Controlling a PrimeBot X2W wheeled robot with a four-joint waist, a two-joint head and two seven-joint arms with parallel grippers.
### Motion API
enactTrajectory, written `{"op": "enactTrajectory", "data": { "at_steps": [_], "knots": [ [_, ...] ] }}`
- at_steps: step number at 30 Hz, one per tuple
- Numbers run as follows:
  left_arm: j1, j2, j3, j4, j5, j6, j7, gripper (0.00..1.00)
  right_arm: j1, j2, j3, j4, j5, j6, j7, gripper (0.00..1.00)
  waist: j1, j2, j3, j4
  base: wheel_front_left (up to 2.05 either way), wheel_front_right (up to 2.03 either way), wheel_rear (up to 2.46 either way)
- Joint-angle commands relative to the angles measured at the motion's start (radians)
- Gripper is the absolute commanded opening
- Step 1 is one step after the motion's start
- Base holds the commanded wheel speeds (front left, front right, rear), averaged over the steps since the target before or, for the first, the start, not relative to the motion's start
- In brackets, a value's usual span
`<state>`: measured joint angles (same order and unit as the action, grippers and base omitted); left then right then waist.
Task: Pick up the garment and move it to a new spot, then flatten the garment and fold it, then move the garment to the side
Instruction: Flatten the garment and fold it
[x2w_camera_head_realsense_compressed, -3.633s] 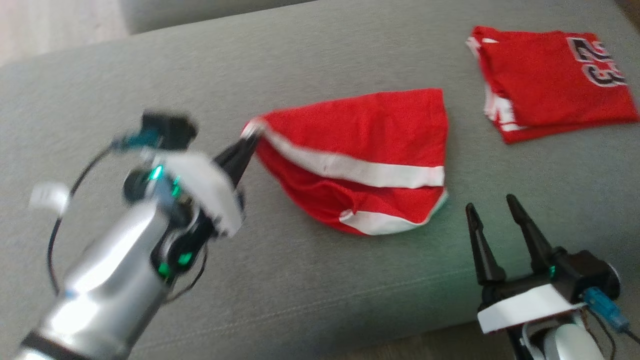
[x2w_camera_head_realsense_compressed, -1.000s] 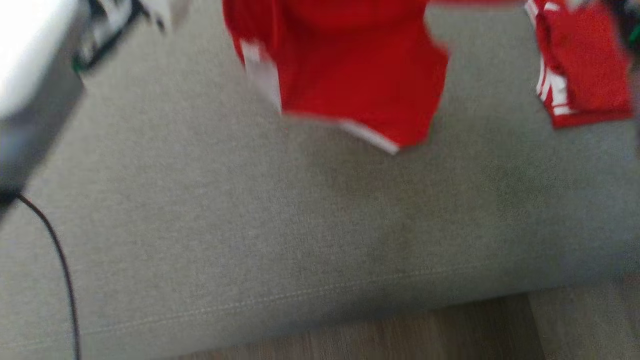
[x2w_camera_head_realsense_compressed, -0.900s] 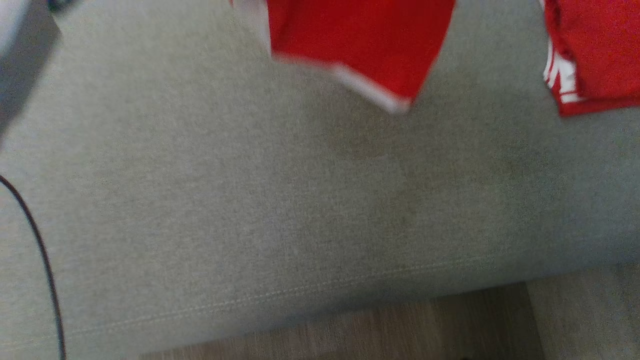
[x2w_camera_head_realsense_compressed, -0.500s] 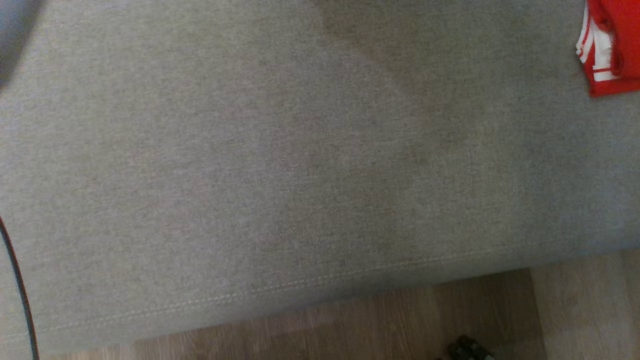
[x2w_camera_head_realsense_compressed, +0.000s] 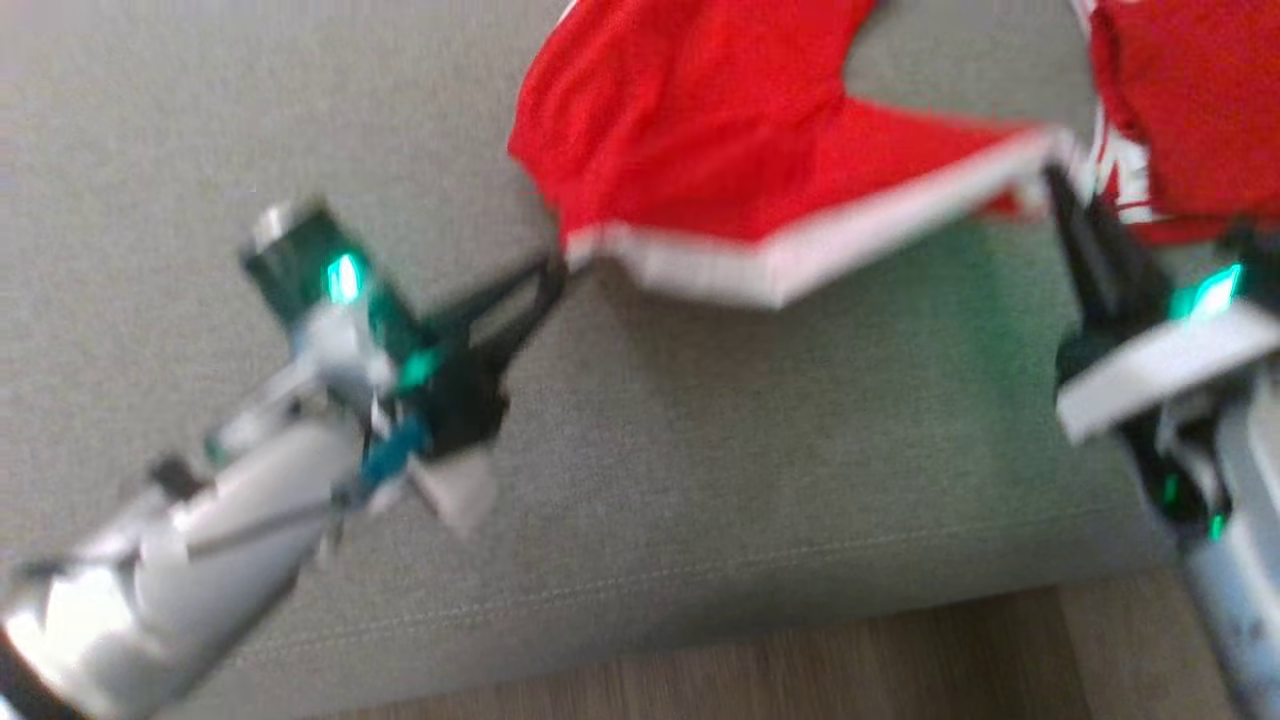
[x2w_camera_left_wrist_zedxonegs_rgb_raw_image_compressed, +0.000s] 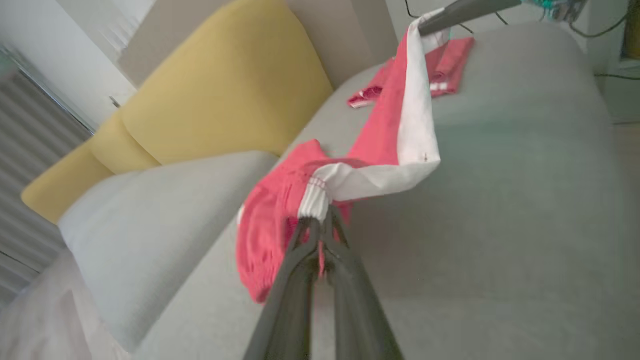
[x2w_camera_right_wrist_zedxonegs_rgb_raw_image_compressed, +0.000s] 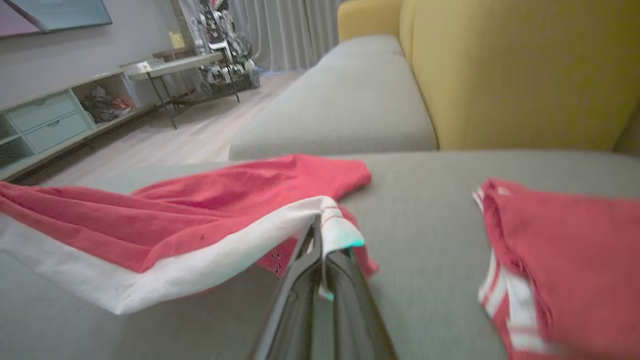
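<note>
Head view motion-blurred; garment (x2w_camera_head_realsense_compressed: 700, 150) top cut off; folded jersey (x2w_camera_head_realsense_compressed: 1180, 100) cropped right.

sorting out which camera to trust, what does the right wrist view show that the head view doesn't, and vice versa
Right wrist view: a yellow sofa back, a shelf unit with drawers and a small table. Head view: the left gripper pinching a corner of the red garment, with its silver forearm. Both: the red garment over the grey cushion, the right gripper shut on its white band, and a second red garment beside it.
</note>
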<state>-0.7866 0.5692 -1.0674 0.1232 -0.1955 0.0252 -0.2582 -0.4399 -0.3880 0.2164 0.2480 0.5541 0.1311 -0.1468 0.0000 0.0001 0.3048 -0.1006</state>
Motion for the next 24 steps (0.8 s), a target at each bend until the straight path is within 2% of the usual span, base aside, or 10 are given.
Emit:
{"op": "enactTrajectory", "data": {
  "at_steps": [1,5,14,20,24],
  "knots": [
    [0.023,0.050,0.032,-0.031,-0.003,0.001,-0.003,0.00,0.062,-0.015,-0.011,-0.051,0.018,0.000,0.017,0.00,0.0000,-0.0001,-0.055,-0.013,0.00,0.00,0.00],
    [0.179,0.066,0.020,-0.051,-0.027,0.004,-0.003,0.00,0.225,-0.019,-0.030,-0.092,0.020,0.000,0.055,0.00,0.0000,-0.0001,-0.102,-0.019,0.00,0.00,0.00],
    [0.326,0.083,-0.009,-0.047,0.000,-0.005,-0.004,0.00,0.379,-0.019,-0.104,-0.162,-0.009,0.000,0.103,0.00,0.0000,-0.0001,-0.145,0.003,0.00,0.00,0.00],
    [0.396,0.054,0.039,-0.076,-0.058,-0.001,-0.004,0.00,0.422,-0.030,-0.113,-0.234,-0.011,0.000,0.161,0.00,0.0000,-0.0001,-0.160,0.022,0.00,0.00,0.00],
    [0.429,0.005,0.103,-0.102,-0.120,-0.021,-0.004,0.00,0.412,-0.030,-0.168,-0.241,-0.026,0.000,0.187,0.00,0.0000,-0.0001,-0.159,0.049,0.00,0.00,0.00]
  ]
}}
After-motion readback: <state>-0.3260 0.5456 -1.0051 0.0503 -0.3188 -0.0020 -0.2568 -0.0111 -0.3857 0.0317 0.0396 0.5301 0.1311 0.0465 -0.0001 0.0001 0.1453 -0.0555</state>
